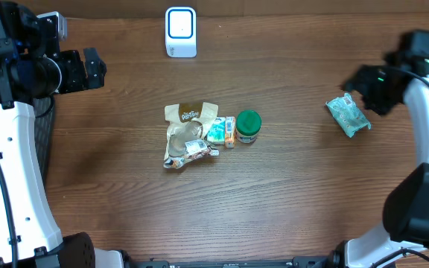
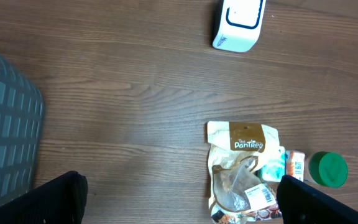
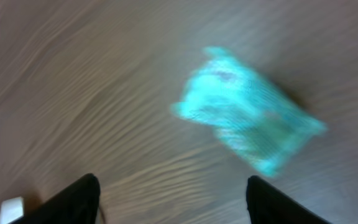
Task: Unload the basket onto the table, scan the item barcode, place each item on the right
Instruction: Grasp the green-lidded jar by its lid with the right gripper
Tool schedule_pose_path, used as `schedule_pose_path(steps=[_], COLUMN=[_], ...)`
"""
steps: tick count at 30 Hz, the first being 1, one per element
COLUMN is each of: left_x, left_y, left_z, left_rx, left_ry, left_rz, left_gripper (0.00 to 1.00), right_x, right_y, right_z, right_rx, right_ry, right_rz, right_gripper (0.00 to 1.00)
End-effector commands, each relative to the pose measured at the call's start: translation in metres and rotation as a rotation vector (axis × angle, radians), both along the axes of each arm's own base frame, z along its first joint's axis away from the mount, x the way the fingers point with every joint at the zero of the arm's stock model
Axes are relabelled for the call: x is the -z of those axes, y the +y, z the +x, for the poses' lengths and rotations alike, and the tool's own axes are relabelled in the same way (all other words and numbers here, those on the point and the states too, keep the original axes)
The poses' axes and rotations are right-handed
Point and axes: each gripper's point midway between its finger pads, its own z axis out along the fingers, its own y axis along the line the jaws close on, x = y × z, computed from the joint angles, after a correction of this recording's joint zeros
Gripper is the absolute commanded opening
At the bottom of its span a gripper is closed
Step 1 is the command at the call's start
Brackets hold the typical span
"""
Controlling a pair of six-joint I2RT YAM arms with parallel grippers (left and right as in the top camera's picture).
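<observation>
Teal packet (image 1: 348, 115) lay on the table (image 1: 289, 208) at far right, apparently loose in the blurred wrist view. Right gripper (image 3: 171, 186) hung above it, 2 fingers (image 3: 79, 200) apart. Left gripper (image 2: 179, 183) gaped wide, empty.

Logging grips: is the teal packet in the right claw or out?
Out: the teal packet lies on the table beyond the right claw, whose fingers stand apart, empty.
</observation>
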Motion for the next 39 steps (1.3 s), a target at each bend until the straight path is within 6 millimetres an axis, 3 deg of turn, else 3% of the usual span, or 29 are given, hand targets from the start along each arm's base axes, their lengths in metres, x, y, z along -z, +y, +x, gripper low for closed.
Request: schedule_pose_path(steps=[1, 7, 9, 13, 18, 24, 29, 35, 39], left_x=[-0.003, -0.003, -0.003, -0.003, -0.003, -0.003, -0.003, -0.003, -0.003], left_y=[0.000, 0.000, 0.000, 0.000, 0.000, 0.000, 0.000, 0.000, 0.000], left_z=[0.000, 0.000, 0.000, 0.000, 0.000, 0.000, 0.000, 0.000, 0.000], left_rx=[-0.010, -0.010, -0.010, -0.010, -0.010, -0.010, -0.010, -0.010, -0.010], left_ry=[-0.008, -0.008, -0.008, -0.008, -0.008, -0.008, -0.008, -0.008, -0.008], left_rz=[-0.013, -0.013, -0.013, -0.013, -0.013, -0.013, -0.013, -0.013, -0.013], left_gripper=[1.00, 1.00, 1.00, 1.00, 0.99, 1.00, 1.00, 0.99, 1.00], right_x=[-0.019, -0.025, -0.021, 0.004, 0.042, 0.054, 0.074, 0.085, 0.085], right_y=[0.071, 0.189, 0.203, 0.239, 0.241, 0.238, 0.229, 0.225, 0.219], right_z=[0.009, 0.007, 0.004, -0.005, -0.010, -0.018, -0.043, -0.054, -0.051], right_rx=[-0.295, -0.550, -0.552, -0.630, -0.642, -0.647, -0.665, -0.668, -0.765], right_ry=[-0.088, -0.179, -0.175, -0.133, -0.032, 0.019, 0.122, 0.162, 0.141], right_rz=[-0.036, -0.058, -0.073, -0.105, -0.143, -0.149, -0.145, -0.147, -0.209], right_gripper=[0.77, 0.83, 0.83, 0.87, 0.93, 0.93, 0.91, 0.80, 0.74])
